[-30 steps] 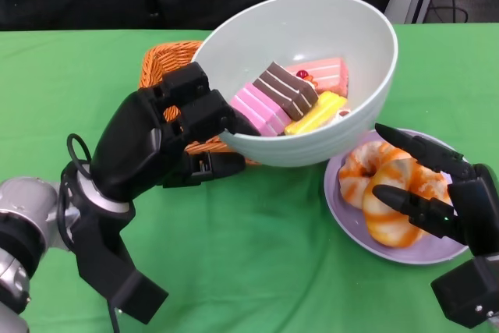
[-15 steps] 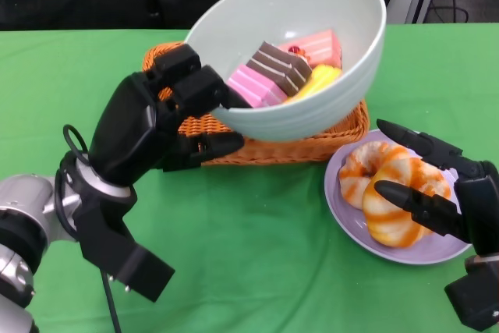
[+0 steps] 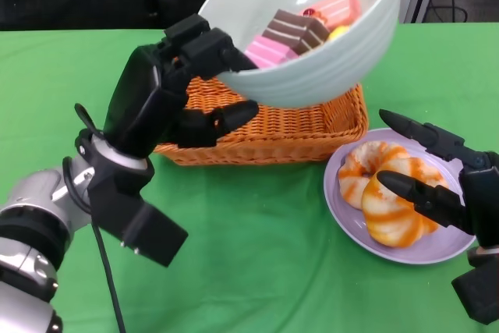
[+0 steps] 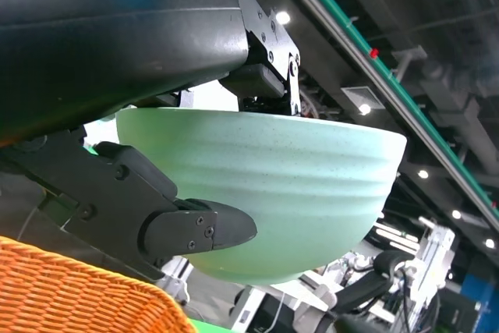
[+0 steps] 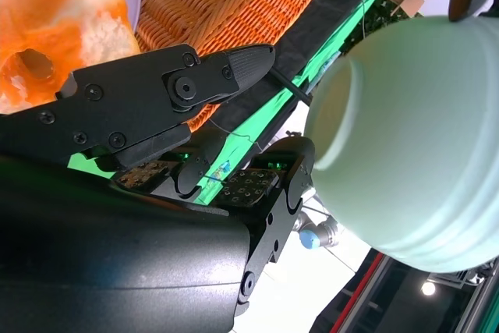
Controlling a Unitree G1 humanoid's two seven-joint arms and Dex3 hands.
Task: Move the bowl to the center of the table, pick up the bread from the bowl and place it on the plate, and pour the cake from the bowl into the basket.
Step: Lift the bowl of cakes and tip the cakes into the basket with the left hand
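Nearest the robot, the right hand (image 3: 448, 185) hovers over the lilac plate (image 3: 347, 200), fingers spread and holding nothing; its fingertips sit just above the orange-streaked bread (image 3: 390, 189), which already lies on the plate. A careless drop of that hand could nudge the bread or tip the plate's rim.

Further in, the left hand (image 3: 168, 103) grips the pale green bowl (image 3: 327, 68) by its near rim, fingers hooked over the edge and the thumb under the wall. The bowl is lifted clear of the table and hangs above the wicker basket (image 3: 281, 134), tilted with its mouth toward the left.

Inside it the cake slices (image 3: 300, 29), pink, brown and yellow, lie heaped against the low side. The grip is at one edge only, so the bowl could twist or slip as it is turned. If the tilt goes toward the near rim, slices could land on the green table (image 3: 249, 255) short of the basket.
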